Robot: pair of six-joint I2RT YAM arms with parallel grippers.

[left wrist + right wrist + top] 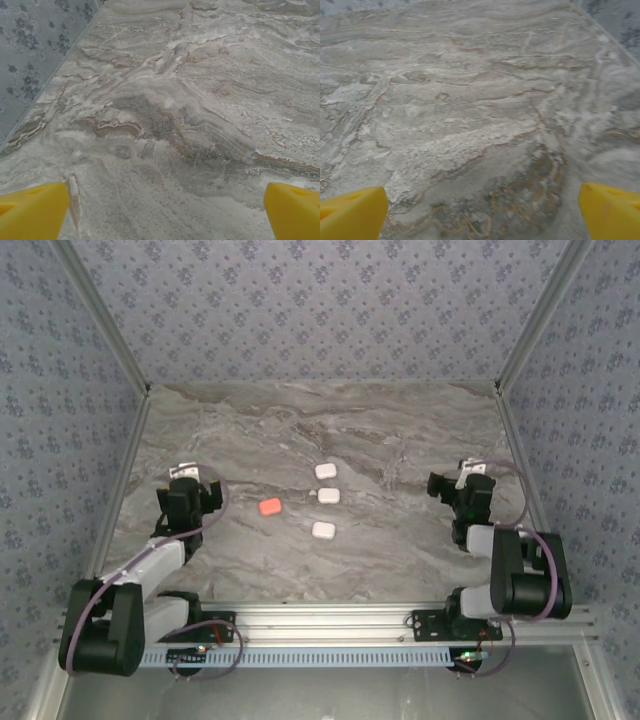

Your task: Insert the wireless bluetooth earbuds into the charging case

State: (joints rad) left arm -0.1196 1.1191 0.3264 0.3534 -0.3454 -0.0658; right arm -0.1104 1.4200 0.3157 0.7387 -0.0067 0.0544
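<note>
Four small rounded cases lie mid-table in the top view: three white ones (326, 471), (329, 496), (323, 530) and one orange-red case (270, 507), all looking closed. No tiny stemmed earbuds can be made out; they are hidden or out of view. My left gripper (190, 480) hovers left of the orange-red case, and its yellow fingertips (32, 210) stand wide apart over bare marble, so it is open (165, 210). My right gripper (455, 483) sits well right of the white cases, also open (482, 212) with nothing between its fingers (610, 210).
The marble-patterned table (400, 430) is walled by patterned panels at the back and both sides. A metal rail (330, 615) runs along the near edge, carrying both arm bases.
</note>
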